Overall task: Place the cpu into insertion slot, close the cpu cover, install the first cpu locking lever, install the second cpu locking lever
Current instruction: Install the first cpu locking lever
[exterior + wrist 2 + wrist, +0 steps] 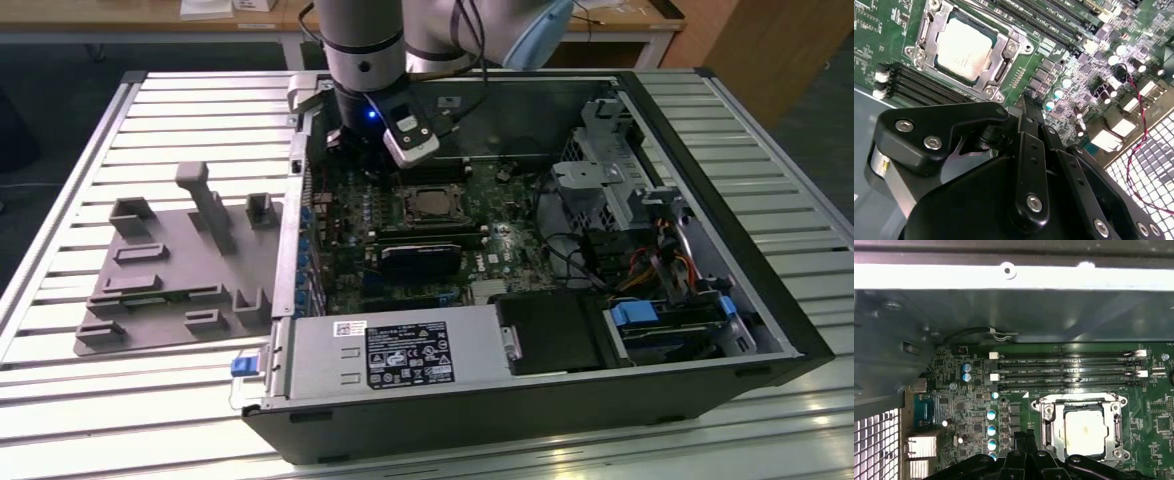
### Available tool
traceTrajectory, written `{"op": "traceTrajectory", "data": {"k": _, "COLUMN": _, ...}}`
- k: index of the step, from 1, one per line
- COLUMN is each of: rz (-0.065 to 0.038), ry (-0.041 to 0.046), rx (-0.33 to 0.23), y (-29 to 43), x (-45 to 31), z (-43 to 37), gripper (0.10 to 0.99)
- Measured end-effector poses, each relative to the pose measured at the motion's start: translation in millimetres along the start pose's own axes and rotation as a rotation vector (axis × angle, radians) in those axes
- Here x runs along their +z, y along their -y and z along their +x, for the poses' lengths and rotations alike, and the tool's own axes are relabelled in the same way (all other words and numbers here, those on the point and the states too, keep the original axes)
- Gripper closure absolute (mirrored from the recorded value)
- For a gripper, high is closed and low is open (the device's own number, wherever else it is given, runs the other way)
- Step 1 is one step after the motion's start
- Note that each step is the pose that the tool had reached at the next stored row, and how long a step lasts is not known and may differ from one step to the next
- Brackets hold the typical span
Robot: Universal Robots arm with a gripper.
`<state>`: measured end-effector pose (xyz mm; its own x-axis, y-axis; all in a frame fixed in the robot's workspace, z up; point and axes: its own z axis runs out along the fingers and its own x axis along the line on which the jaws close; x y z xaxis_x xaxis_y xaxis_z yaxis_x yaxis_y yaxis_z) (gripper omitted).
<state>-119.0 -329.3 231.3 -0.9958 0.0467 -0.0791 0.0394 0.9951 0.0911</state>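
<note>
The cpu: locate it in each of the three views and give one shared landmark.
Exterior view: cpu at mid-board inside the open case.
First wrist view: cpu beside the long black slots.
Second wrist view: cpu on the green board.
Shared landmark: the silvery cpu cover framing it.

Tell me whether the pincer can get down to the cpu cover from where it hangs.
Probably yes. In the first wrist view the cpu cover lies flat around the cpu, open from above, and the pincer hangs close beside it; no cable or card lies between them.
</note>
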Motion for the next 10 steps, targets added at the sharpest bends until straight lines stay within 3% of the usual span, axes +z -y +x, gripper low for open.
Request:
{"op": "traceTrajectory", "data": {"k": 3, "rz": -0.02, "ry": 0.0011, "rx": 0.002, "y": -0.1, "x": -1.4, "z": 0.1, "gripper": 0.984}}
{"op": "traceTrajectory", "data": {"k": 10, "rz": -0.024, "ry": 0.0057, "rx": 0.001, "y": -1.0, "x": -11.1, "z": -0.7, "gripper": 0.984}}
